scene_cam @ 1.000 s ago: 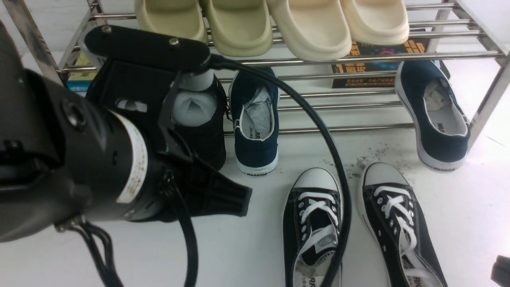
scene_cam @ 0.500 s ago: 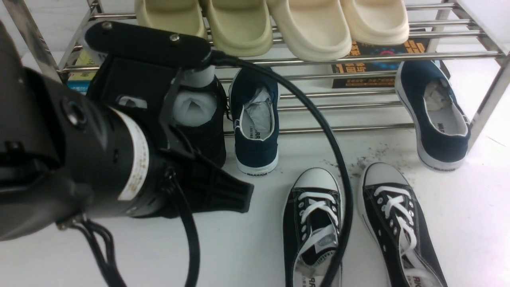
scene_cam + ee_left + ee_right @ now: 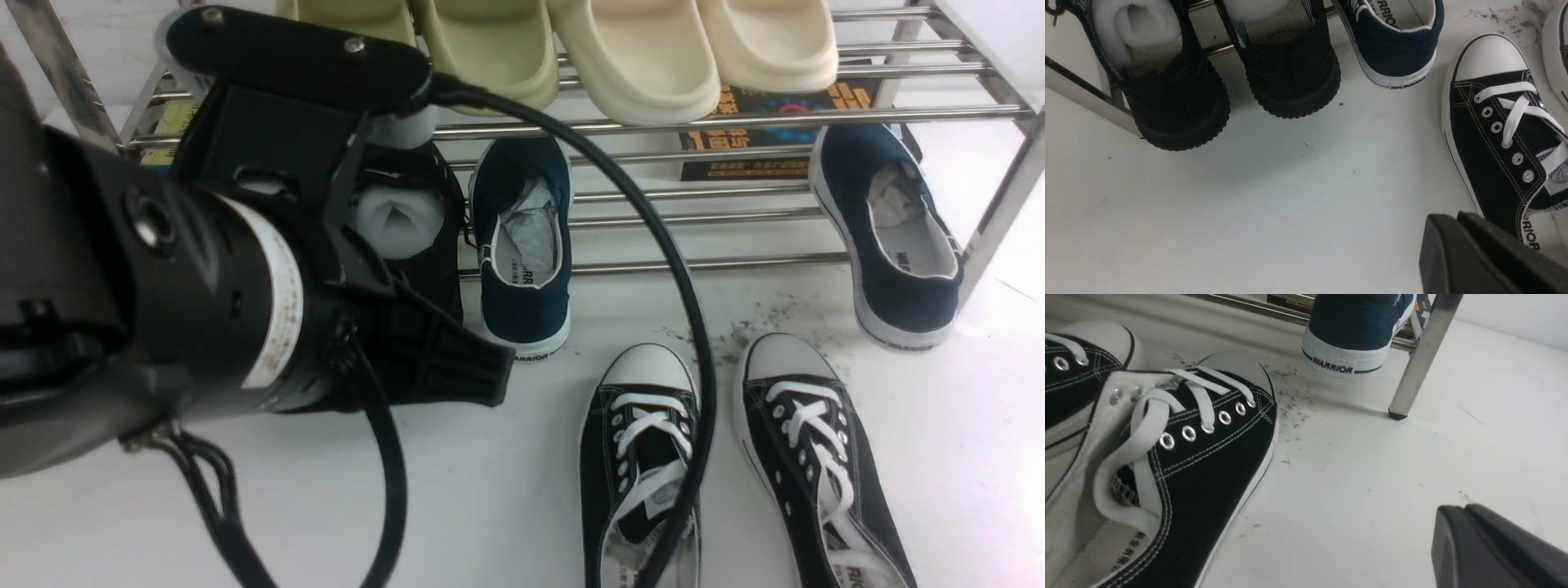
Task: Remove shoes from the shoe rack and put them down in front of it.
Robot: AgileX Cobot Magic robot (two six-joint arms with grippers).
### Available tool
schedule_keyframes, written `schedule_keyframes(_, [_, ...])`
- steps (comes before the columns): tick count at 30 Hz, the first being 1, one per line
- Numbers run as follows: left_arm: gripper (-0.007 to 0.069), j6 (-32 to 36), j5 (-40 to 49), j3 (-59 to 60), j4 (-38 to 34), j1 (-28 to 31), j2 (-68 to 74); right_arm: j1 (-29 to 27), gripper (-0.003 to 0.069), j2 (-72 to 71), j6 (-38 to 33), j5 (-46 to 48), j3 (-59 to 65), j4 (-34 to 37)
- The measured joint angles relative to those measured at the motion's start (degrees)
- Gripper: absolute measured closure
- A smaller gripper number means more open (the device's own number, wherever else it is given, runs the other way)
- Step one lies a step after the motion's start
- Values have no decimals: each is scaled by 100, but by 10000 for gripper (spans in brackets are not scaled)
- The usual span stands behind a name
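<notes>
Front view: the black canvas sneakers (image 3: 816,457) lie side by side on the white surface (image 3: 506,506), just in front of the shoe rack (image 3: 735,121) with toes toward it, clear of its tubes. The uppers are woven cloth with white stitching, flat white laces, metal eyelets and smooth rounded rubber toe caps. The rack is made of shiny chrome tubes with a square corner post. Navy slip-ons (image 3: 522,245) and black shoes (image 3: 1290,77) with ribbed soles and white foam stuffing lean from the lower tier. Moulded cream slides (image 3: 637,65) sit on the upper tier. The left gripper (image 3: 1447,228) and right gripper (image 3: 1455,524) hover well above the white surface, matte black fingers pressed nearly together, holding nothing.
</notes>
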Motion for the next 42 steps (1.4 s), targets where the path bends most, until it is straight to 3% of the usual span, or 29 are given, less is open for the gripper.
schedule_keyframes(5, [576,0,-19,0,21,0,0,0,620,-4,0,63,0,-4])
schedule_keyframes(12, [572,0,-19,0,25,0,-6,0,613,-4,0,191,0,615])
schedule_keyframes(19, [578,18,24,0,108,0,-254,-21,606,-4,0,195,-5,322])
schedule_keyframes(42, [592,142,318,-2,-23,0,-485,-114,575,-4,0,579,-66,342])
